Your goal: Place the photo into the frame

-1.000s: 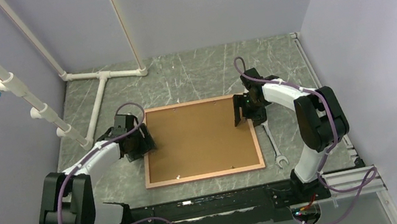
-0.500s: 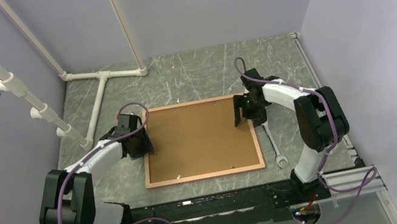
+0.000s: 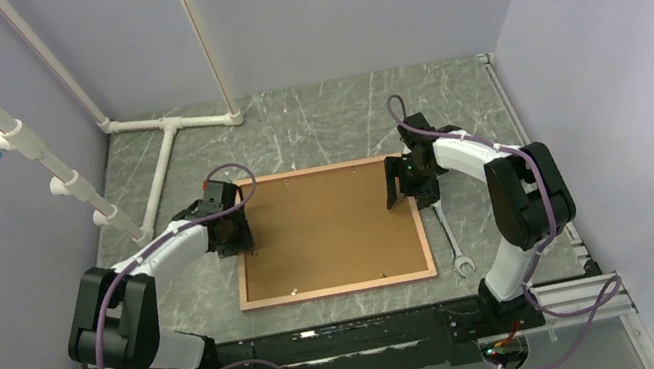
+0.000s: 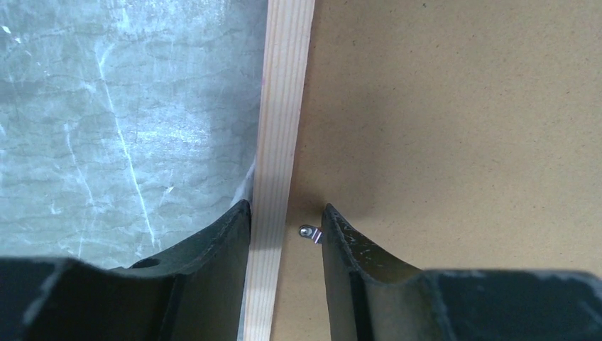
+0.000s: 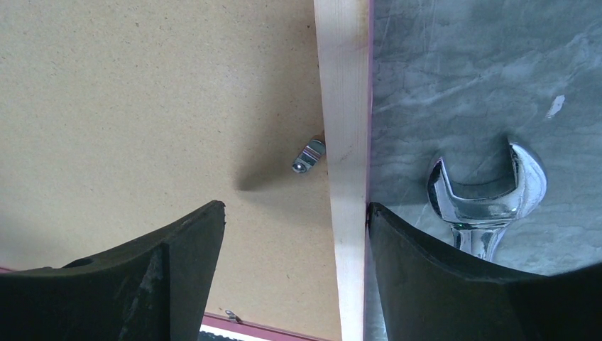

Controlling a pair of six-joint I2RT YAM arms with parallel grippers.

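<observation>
Covering the frame's opening: brown backing board.

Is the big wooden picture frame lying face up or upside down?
Upside down: the thin light-wood frame lies flat with its brown backing board and a small metal clip facing up.

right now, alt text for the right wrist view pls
The right claw hangs open astride the frame's pale wood edge. Left of it, the brown backing board with a small metal clip; right of it, a wrench head on the grey table.
</observation>
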